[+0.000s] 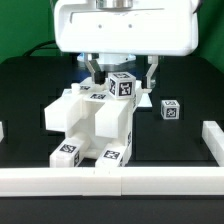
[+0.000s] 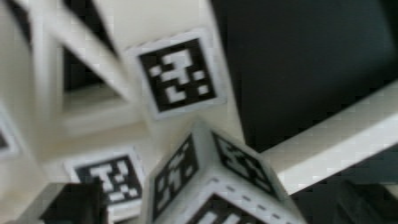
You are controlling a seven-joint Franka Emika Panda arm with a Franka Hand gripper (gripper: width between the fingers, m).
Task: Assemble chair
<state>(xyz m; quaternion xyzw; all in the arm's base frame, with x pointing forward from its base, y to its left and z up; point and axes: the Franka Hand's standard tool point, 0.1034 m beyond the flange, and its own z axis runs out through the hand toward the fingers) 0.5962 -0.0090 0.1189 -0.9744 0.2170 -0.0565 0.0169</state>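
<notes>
Gripper (image 1: 124, 72) fingers stand spread wide, holding nothing — they straddle the top of the chair (image 1: 95, 122), which sits mid-table close to the white rail (image 1: 110, 180). Stay down around the cube and turn the open gripper to grip it again — any sideways drift could nudge the fitted parts.

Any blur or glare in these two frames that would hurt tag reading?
Exterior view: sharp and evenly lit, tags on the chair legible, no harsh glare. Wrist view: soft and smeared throughout, very close up, yet the large tag still reads against the dark background.
</notes>
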